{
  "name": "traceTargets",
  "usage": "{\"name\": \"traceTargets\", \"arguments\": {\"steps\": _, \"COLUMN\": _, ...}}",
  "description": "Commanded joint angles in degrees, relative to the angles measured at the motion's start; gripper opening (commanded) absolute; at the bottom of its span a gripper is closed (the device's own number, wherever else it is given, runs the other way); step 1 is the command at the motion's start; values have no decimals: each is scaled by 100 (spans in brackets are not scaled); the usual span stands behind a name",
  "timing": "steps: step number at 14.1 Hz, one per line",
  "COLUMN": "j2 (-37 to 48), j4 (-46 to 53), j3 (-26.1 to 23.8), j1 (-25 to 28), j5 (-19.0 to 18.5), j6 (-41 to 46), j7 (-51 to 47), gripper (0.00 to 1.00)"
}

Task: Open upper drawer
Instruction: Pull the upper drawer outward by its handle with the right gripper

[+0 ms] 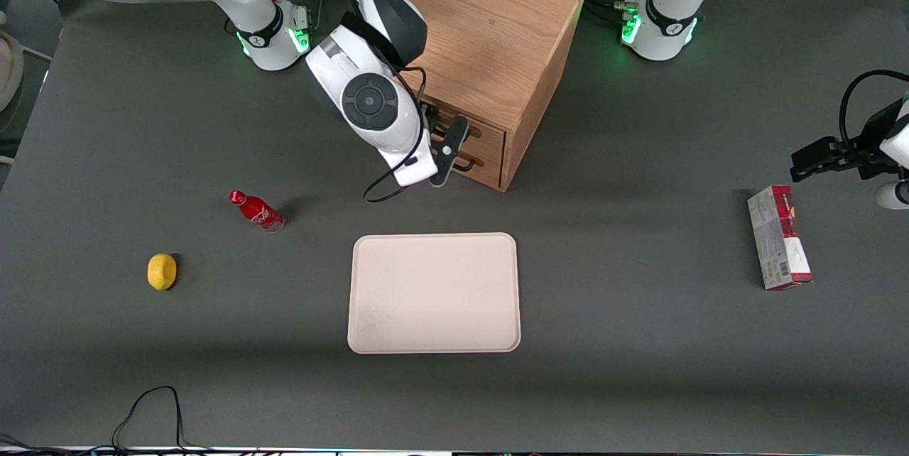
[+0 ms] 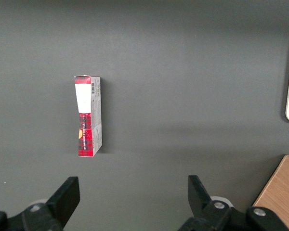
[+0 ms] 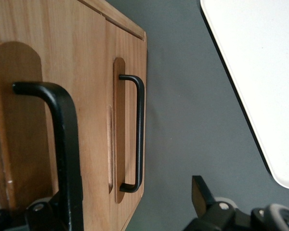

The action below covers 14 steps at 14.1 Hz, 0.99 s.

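The arm's white wrist hides the left part of the cabinet (image 1: 490,37) front, so only part of the upper drawer (image 1: 477,131) shows. It is light oak, shut flush, with a black bar handle (image 3: 62,144) running along its width, facing the tray (image 1: 434,292). The gripper (image 1: 449,150) hangs at that handle, fingers spread, one finger (image 3: 201,195) clear of it, gripping nothing.
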<state>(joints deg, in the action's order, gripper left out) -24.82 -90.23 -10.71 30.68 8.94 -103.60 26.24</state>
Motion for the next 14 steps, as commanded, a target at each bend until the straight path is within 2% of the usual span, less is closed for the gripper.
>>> {"name": "traceTargets", "arguments": {"steps": 1, "j2": 135, "j4": -109, "j3": 77, "j1": -27, "j5": -24, "j6": -108, "j7": 145, "gripper": 100}}
{"name": "traceTargets", "arguments": {"steps": 14, "j2": 100, "j4": 163, "j3": 86, "j1": -334, "j5": -7, "j6": -134, "j7": 153, "gripper": 100}}
